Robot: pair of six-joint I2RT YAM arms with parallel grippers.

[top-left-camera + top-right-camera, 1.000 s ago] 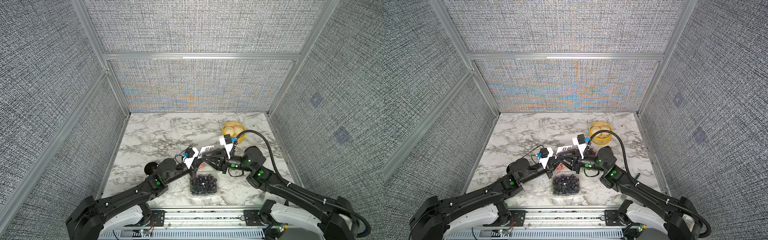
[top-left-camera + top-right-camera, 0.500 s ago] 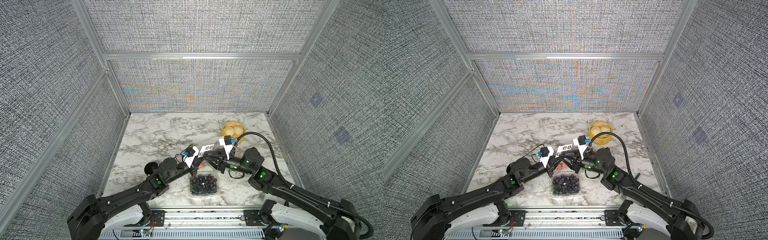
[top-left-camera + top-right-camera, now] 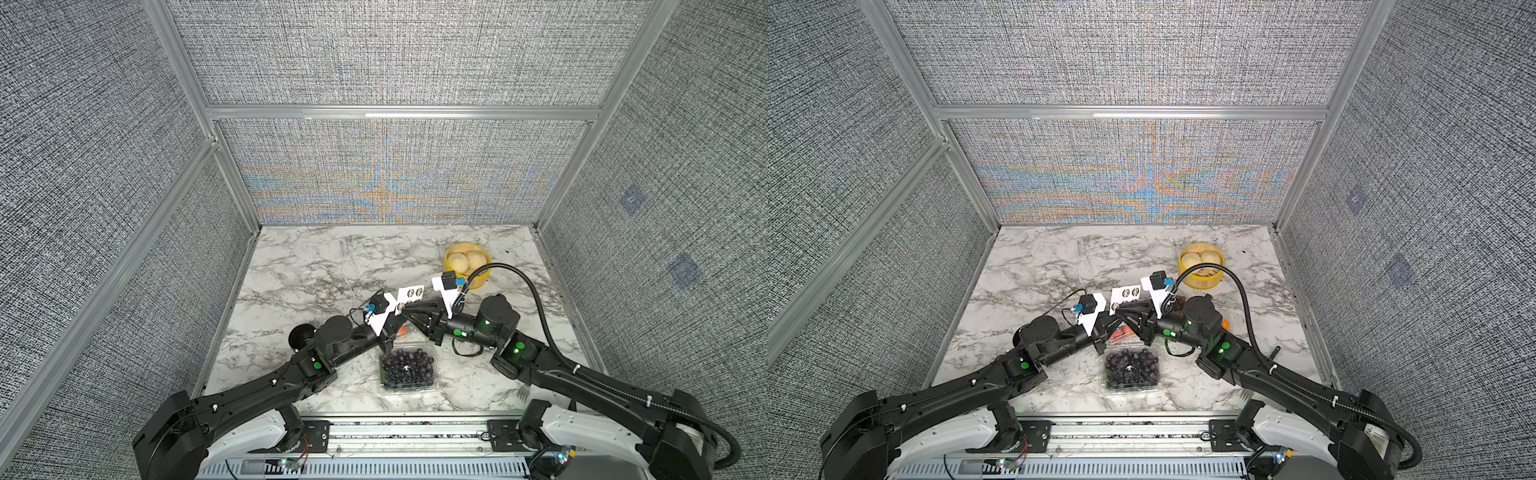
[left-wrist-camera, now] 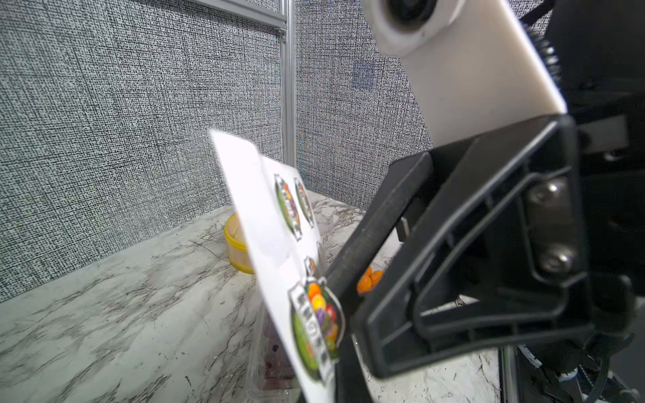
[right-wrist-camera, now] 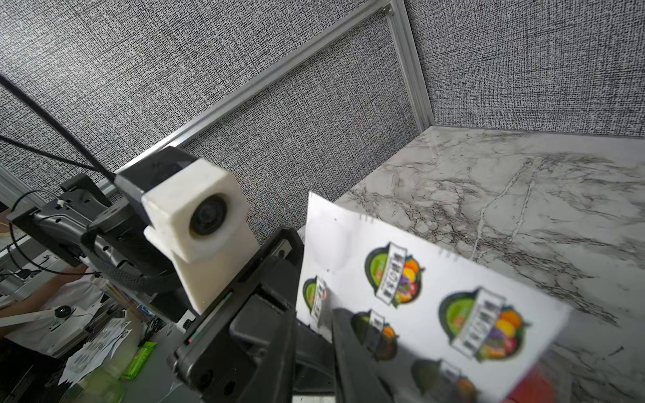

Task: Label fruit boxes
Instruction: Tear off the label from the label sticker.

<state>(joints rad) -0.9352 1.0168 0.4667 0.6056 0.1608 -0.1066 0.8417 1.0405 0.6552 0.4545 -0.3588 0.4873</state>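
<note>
My left gripper [image 3: 395,311] is shut on the lower edge of the white sticker sheet [image 3: 411,294] [image 5: 436,279] and holds it upright above the table. My right gripper [image 5: 310,314] [image 3: 409,309] meets it from the right. Its jaws stand narrowly open astride the sheet's edge, one finger lying on a sticker [image 4: 316,307]. The larger dark-purple grape box [image 3: 406,368] [image 3: 1131,371] sits closed at the table's front. A small red-fruit box [image 3: 1121,332] [image 4: 272,359] lies under the grippers. Orange fruit [image 4: 370,279] shows behind the right fingers.
The yellow steamer basket with pale buns [image 3: 467,266] [image 3: 1202,266] stands at the back right. A black cable [image 3: 528,291] loops over the right arm. Grey fabric walls close in three sides of the marble table [image 3: 332,266].
The right gripper has shifted slightly left onto the sheet and its jaws have narrowed. The left gripper has kept still, but the sheet has tilted slightly.
</note>
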